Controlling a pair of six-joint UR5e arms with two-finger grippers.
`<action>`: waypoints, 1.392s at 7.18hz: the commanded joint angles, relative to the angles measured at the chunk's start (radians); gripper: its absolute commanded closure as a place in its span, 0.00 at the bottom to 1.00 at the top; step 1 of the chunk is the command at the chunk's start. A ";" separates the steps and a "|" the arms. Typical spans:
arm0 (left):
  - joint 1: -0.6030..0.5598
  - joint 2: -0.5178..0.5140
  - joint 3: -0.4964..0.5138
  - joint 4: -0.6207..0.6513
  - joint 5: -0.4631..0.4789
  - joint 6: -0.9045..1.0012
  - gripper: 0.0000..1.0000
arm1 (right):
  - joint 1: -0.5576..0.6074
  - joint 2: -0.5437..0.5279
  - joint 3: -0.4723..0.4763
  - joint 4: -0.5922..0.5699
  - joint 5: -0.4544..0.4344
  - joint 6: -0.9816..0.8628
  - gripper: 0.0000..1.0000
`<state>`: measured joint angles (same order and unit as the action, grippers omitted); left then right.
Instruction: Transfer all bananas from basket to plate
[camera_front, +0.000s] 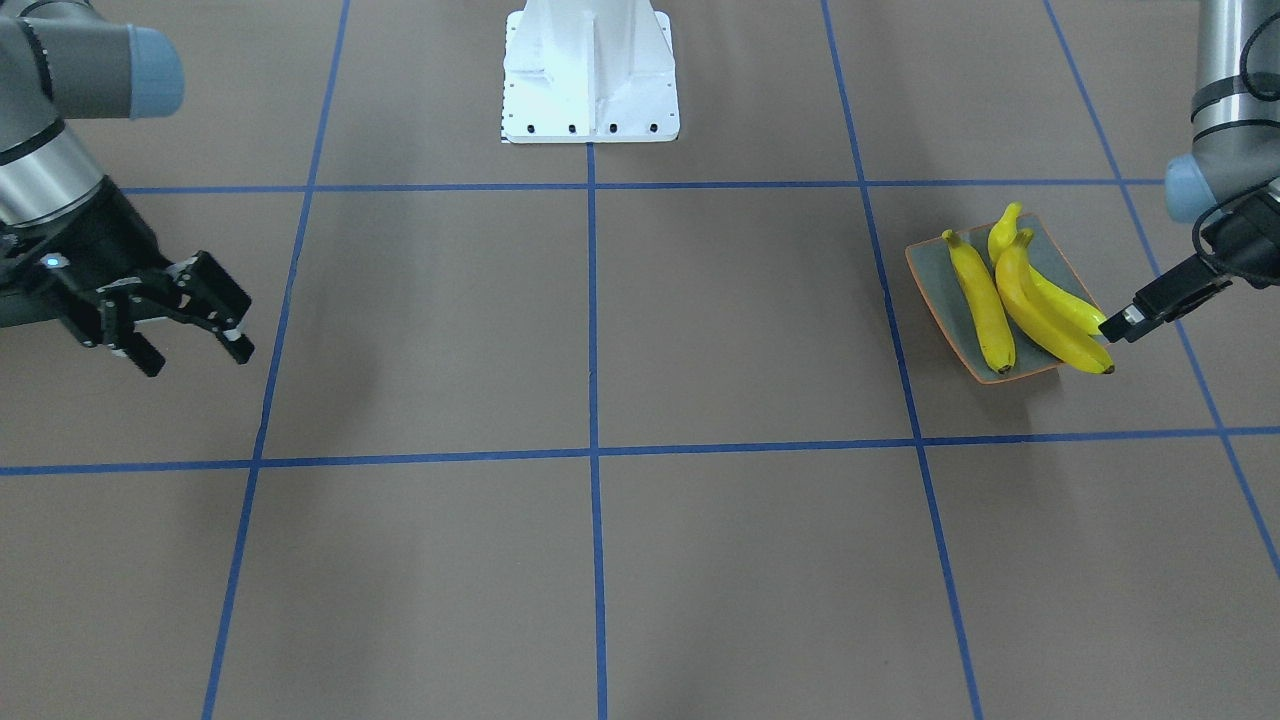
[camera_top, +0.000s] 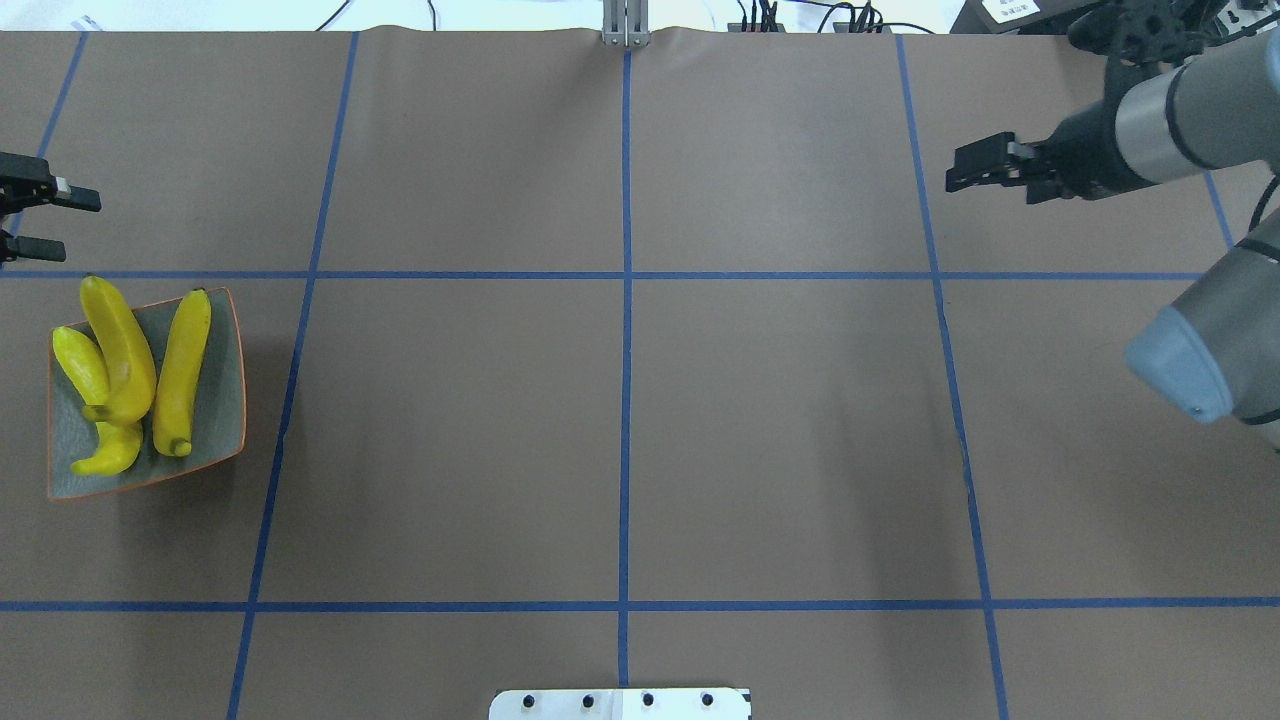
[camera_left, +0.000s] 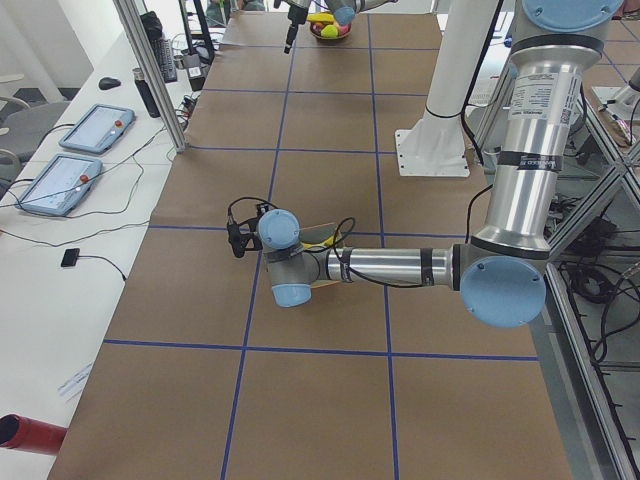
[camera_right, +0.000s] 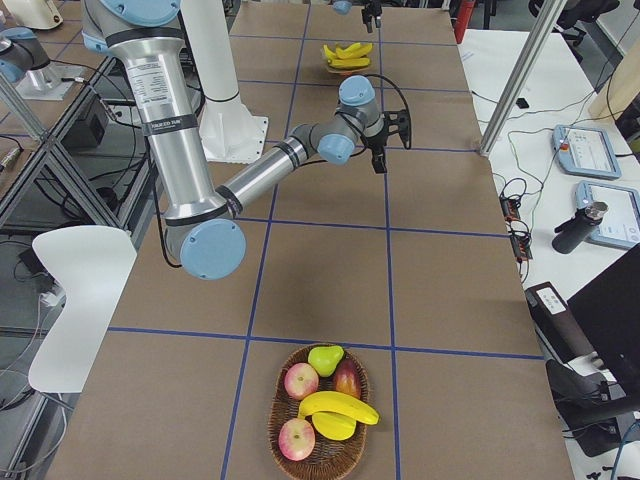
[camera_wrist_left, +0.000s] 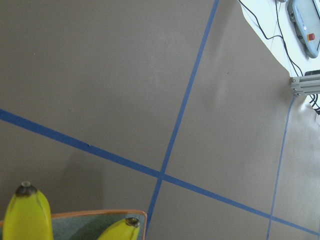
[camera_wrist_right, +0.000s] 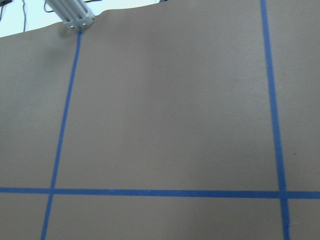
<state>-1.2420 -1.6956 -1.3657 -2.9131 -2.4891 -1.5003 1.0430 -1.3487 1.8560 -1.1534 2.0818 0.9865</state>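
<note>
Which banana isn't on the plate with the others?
The banana lying in the wicker basket, on top among the apples and the pear. The other three bananas lie together on the plate, at the opposite end of the table.

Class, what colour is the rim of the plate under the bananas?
Orange, clearest on the plate in the overhead view.
</note>
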 joint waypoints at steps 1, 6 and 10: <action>-0.037 -0.002 -0.003 0.185 0.012 0.319 0.01 | 0.197 -0.097 -0.092 0.001 0.105 -0.243 0.00; -0.080 -0.009 -0.108 0.628 0.229 0.847 0.01 | 0.444 -0.253 -0.275 0.001 0.145 -0.657 0.00; -0.094 -0.006 -0.210 0.736 0.248 0.882 0.01 | 0.517 -0.257 -0.516 -0.041 0.161 -0.865 0.00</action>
<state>-1.3353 -1.7021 -1.5632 -2.1845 -2.2424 -0.6168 1.5525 -1.5997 1.3952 -1.1809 2.2545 0.1863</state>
